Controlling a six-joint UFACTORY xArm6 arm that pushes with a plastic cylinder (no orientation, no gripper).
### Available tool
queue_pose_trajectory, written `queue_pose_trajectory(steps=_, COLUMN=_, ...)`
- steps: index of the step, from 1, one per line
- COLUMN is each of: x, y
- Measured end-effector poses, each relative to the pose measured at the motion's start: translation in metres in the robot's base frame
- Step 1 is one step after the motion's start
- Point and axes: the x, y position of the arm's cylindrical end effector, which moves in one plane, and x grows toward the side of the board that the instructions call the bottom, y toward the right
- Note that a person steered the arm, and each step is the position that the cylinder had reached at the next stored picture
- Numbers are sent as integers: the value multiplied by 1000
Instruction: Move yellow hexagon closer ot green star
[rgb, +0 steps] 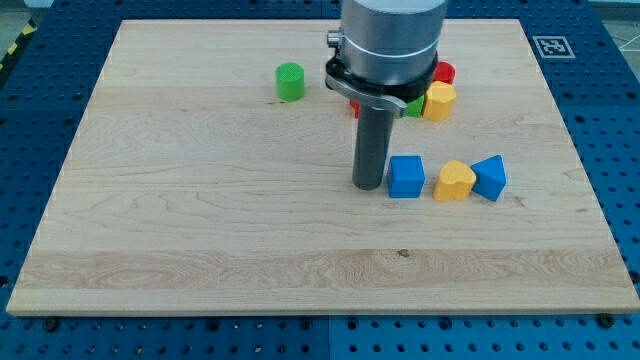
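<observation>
Right of the arm, yellow hexagon (439, 101), faceted and bright, well above my tip (367, 186); no claw visible.

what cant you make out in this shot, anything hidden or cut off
- Green star: camera view, only a green sliver beside the yellow hexagon; the arm's housing hides its shape.
- Red block: mostly behind the housing, shape unclear.
- Red sliver at the housing's left: too little shows.
- My tip: visible, just left of the blue cube.
</observation>
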Motion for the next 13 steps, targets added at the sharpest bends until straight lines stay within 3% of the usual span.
queue_pose_trajectory(steps=2, x=-66, y=-103)
queue_pose_trajectory(steps=3, x=-124, y=-150)
queue_pose_trajectory(steps=4, x=-184, y=-149)
queue_pose_trajectory(steps=5, x=-206, y=-68)
queue_pose_trajectory(steps=7, x=-214, y=132)
queue_pose_trajectory(steps=8, x=-189, y=212)
queue_pose_trajectory(steps=9, x=-142, y=226)
queue_pose_trajectory(steps=10, x=-123, y=197)
queue_pose_trajectory(steps=13, x=-117, y=63)
